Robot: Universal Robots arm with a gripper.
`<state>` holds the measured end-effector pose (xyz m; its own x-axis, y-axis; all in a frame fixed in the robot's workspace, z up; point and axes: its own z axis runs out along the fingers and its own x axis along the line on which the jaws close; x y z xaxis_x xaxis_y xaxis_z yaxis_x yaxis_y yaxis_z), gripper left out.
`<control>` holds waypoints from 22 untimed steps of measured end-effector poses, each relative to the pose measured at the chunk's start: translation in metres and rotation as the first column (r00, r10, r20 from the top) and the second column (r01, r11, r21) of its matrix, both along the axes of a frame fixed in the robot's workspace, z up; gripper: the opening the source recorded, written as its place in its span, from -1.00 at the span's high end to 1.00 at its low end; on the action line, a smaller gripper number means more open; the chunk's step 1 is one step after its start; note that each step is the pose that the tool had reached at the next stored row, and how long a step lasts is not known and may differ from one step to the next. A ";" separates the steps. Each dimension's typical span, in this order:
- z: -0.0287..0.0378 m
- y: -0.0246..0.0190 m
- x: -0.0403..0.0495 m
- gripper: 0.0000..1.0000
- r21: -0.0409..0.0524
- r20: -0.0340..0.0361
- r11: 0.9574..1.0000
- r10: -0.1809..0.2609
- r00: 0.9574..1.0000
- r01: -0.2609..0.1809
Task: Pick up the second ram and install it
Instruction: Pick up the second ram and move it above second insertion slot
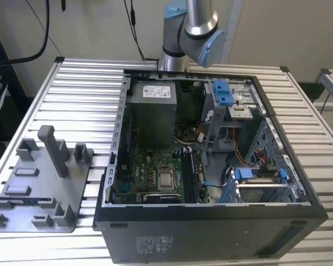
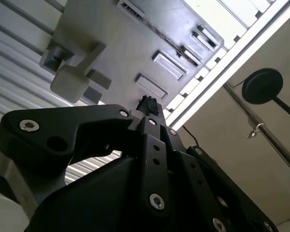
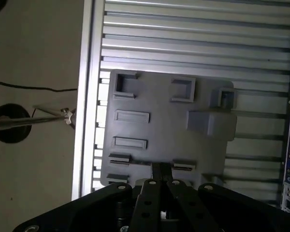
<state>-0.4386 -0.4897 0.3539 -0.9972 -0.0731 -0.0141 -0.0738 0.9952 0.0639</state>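
The second ram (image 1: 22, 199) is a thin dark stick standing on edge in a slot near the front of the grey holder tray (image 1: 50, 183), at the exterior view's left. In the second wrist view its edge (image 2: 159, 33) runs between two small holders. My gripper (image 3: 160, 166) hangs well above the tray, fingers pressed together with nothing between them. In the first wrist view the fingertips line up over the middle of the ram's slot, and a short piece of the ram (image 3: 140, 162) shows beside them. One black fingertip (image 2: 147, 102) points down at the tray.
An open computer case (image 1: 211, 221) lies in the middle of the slatted metal table (image 1: 83, 88), with the motherboard (image 1: 150, 166), power supply and blue-latched drive bays inside. A tall post (image 1: 53, 149) rises from the tray. The arm's base (image 1: 188, 33) stands behind the case.
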 end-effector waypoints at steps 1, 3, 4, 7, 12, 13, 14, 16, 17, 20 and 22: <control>-0.0001 0.0000 -0.0001 0.79 0.000 0.000 1.000 0.018 1.000 -0.018; -0.0001 0.0000 0.0000 0.79 0.000 0.000 0.999 0.054 0.999 -0.054; 0.0000 0.0000 0.0000 0.79 0.000 0.000 0.997 0.072 0.997 -0.072; -0.0001 0.0000 0.0000 0.79 0.000 0.000 0.992 0.127 0.992 -0.127; -0.0001 0.0000 0.0000 0.79 0.000 0.000 0.976 0.216 0.976 -0.216; -0.0001 0.0000 0.0000 0.79 0.000 0.000 0.972 0.233 0.972 -0.233; -0.0001 0.0000 0.0000 0.79 0.000 0.000 0.968 0.250 0.968 -0.250; -0.0004 0.0000 0.0000 0.79 0.000 0.000 0.958 0.286 0.958 -0.286; -0.0005 0.0000 0.0000 0.79 0.000 0.000 0.953 0.303 0.953 -0.303; -0.0010 0.0000 0.0000 0.79 0.000 0.000 0.935 0.354 0.935 -0.354; -0.0014 0.0000 0.0000 0.79 0.000 0.001 0.921 0.389 0.921 -0.389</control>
<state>-0.4385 -0.4897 0.3525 -0.8903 -0.4551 -0.0146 -0.4550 0.8882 0.0637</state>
